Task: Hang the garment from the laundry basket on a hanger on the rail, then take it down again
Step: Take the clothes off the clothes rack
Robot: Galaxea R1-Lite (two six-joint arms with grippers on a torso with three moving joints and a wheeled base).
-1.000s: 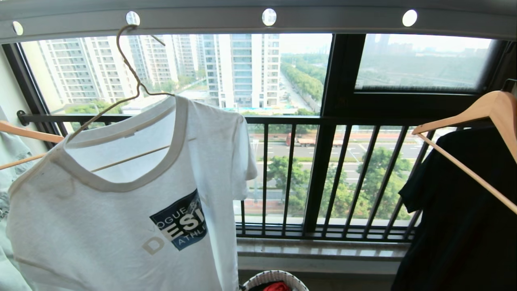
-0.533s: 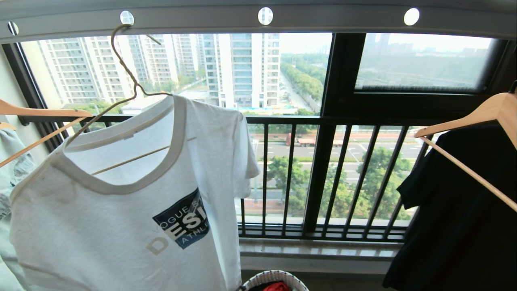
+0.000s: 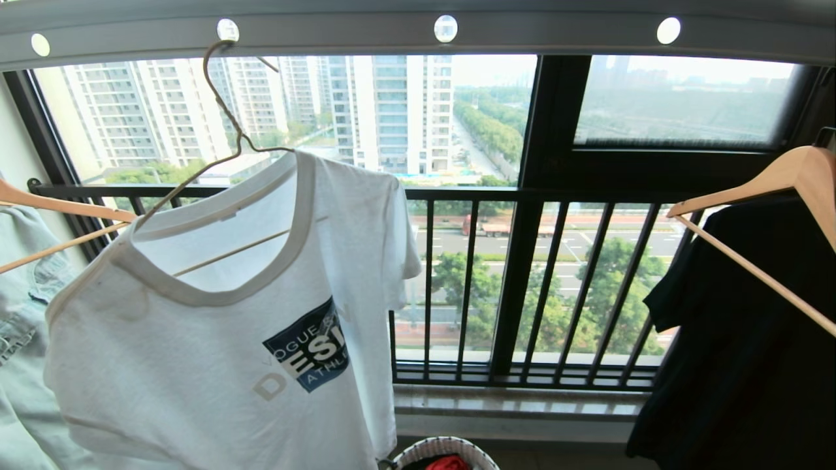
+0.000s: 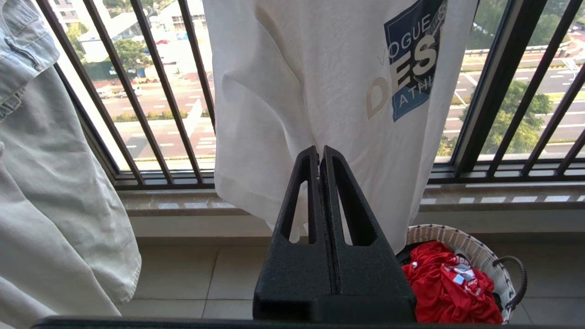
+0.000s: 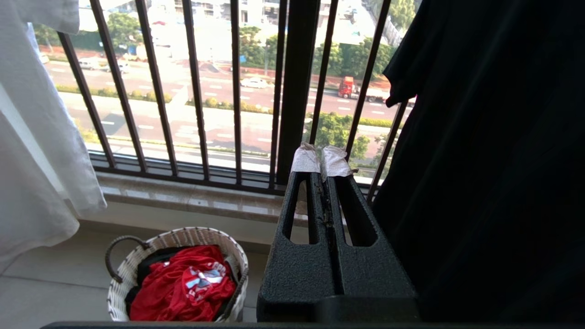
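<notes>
- Down low, nearest to where I stood, the left gripper [image 4: 320, 153] had its two black fingers pressed flat together with nothing between them, and it pointed at the lower hem of the garment [image 4: 320, 91] without touching it
- The right gripper [image 5: 321, 160] was likewise pressed together and held nothing; scraps of white tape wrapped its fingertips [image 5: 305, 160], and it pointed at the window railing [image 5: 292, 91] just beside a black garment [image 5: 493, 160]
- Neither gripper showed in the head view
- On the tiled floor below the sill sat the laundry basket [image 5: 183, 237], with a red garment [image 5: 183, 283] crumpled inside it and one looped dark handle [image 5: 121, 249] sticking out
- The garment [image 3: 215, 339], a white T-shirt with a navy chest graphic, hung in front of the window on the left, its grey collar open and tilted
- The hanger [image 3: 225, 117] ran through that collar, its long twisted neck rising to the rail [image 3: 555, 32], where the hook sat in one of the round holes
- To the left of the T-shirt hung a pale denim piece [image 3: 26, 313] on a wooden hanger [image 3: 59, 205]
- To the right, well apart from it, another wooden hanger [image 3: 777, 176] carried the black garment
- Beyond the black bars lay a road, trees and tall apartment blocks
</notes>
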